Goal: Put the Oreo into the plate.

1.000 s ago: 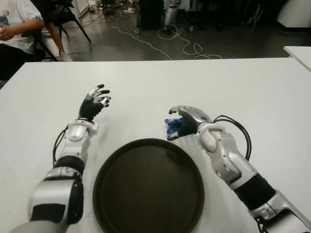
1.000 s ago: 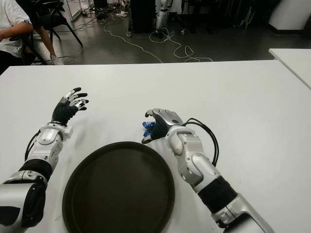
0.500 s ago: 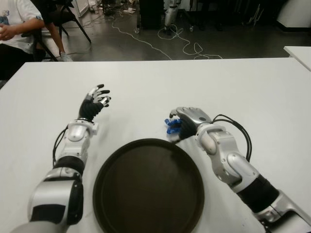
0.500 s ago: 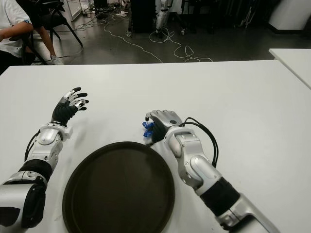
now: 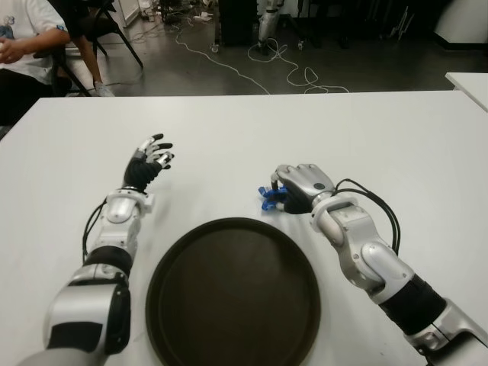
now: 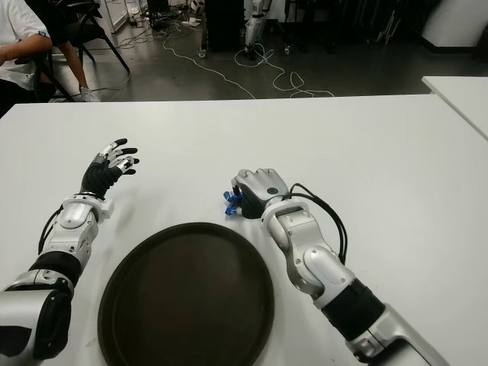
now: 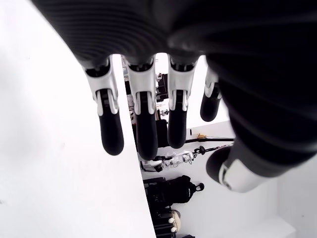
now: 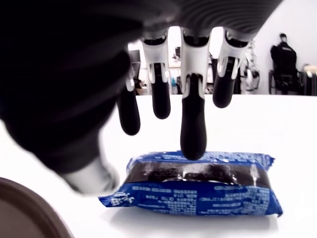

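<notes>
Hovering with fingers spread and empty, the left hand (image 5: 149, 158) shows far left of the one dark plate (image 5: 232, 293), while the right hand (image 5: 299, 187) arches over the single blue Oreo pack (image 8: 197, 184) lying on the table (image 5: 229, 137) just beyond the plate's far-right rim. Its fingers (image 8: 192, 130) hang loose above the pack, one tip touching, nothing gripped. By my reading the grasp is not yet made: next, close on the pack, then lift it nearward over the rim.
</notes>
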Controlling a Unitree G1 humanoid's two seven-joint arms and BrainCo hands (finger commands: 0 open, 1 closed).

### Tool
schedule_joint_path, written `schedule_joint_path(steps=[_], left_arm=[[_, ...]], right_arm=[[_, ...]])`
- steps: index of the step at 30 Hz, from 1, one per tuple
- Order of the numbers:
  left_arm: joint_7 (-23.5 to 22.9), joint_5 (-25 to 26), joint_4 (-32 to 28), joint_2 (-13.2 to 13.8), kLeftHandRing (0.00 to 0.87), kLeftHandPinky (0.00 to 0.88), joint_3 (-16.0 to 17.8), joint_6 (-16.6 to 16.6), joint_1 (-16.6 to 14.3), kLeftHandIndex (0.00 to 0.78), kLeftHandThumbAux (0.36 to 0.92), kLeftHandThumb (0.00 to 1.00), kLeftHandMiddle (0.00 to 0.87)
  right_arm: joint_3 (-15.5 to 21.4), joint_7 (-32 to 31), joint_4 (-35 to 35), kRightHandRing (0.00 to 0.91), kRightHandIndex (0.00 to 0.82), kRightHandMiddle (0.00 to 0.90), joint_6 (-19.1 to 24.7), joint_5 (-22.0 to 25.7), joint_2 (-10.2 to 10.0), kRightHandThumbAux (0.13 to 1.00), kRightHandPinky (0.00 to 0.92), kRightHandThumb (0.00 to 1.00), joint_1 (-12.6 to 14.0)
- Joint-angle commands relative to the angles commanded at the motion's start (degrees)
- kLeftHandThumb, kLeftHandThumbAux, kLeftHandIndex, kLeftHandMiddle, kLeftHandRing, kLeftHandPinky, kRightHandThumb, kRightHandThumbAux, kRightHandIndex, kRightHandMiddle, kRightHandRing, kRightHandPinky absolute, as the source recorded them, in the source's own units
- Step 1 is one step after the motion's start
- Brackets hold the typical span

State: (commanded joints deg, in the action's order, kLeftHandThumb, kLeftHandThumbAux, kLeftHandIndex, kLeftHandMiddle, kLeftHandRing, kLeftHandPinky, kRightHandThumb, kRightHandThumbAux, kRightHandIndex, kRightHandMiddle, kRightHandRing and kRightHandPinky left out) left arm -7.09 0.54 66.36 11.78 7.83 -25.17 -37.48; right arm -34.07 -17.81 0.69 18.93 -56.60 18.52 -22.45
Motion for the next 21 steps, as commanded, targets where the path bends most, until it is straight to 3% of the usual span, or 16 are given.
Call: schedule_joint_path(steps=[21], left_arm=[[-0.29,-0.01,0.55,0.09,0.272,0.316,0.11,-0.61,-0.15,0.149,0.649,0.29,0.249]], right_arm=[[4.73,3.27,-1.1,0.502,0.419,0.5,1.27,2.13,-3.56,0.741,0.475,0.675,1.31]])
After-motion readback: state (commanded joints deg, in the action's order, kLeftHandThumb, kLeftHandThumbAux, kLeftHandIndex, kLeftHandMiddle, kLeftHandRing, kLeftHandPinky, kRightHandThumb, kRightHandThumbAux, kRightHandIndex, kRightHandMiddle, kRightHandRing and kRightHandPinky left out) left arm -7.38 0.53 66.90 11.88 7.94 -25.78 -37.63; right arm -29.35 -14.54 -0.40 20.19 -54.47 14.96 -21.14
